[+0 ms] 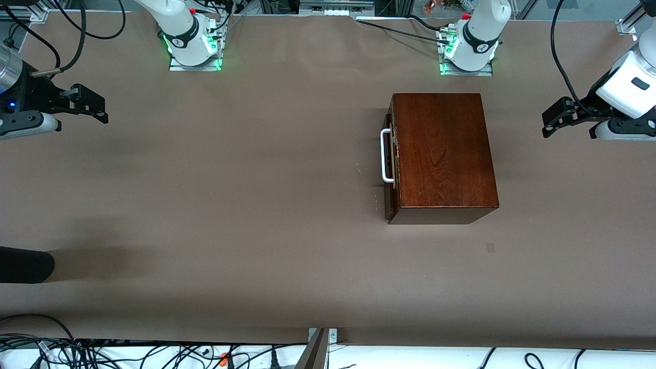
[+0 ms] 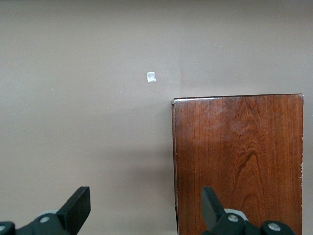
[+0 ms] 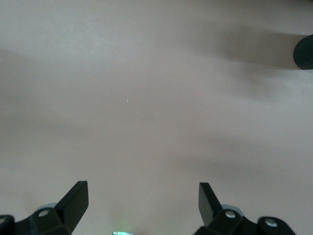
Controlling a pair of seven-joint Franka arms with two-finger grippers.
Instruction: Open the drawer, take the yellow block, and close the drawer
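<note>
Hanging over bare tabletop at the right arm's end, the right gripper (image 1: 100,110) is standing with its jaws spread wide, holding nothing and touching nothing; its wrist view is showing two dark fingertips (image 3: 76,196) and plain brown table (image 1: 230,205) between them. The right arm is waiting there, well apart from the box.

Hovering at the left arm's end, the left gripper (image 1: 551,123) is likewise spread wide and empty, just past the edge of the wooden box (image 1: 443,154). Its wrist view is looking down on the box lid (image 2: 239,161), one fingertip (image 2: 212,200) over the lid and the other over table. Neither gripper is contacting the box.

The drawer (image 1: 389,159) is sitting closed, or very nearly so: its dark front is lying almost flush with the box, facing the right arm's end, with the white handle (image 1: 385,155) standing out from it. The yellow block is not showing in any view; I judge it is lying inside the shut drawer, though that cannot be confirmed.

Progress, as I read it: nothing is done yet. Opening the drawer, lifting out the block and closing the drawer are all remaining. The handle is lying unobstructed.

A dark rounded object (image 1: 25,265) is poking in at the table edge, nearer the front camera than the right gripper.
</note>
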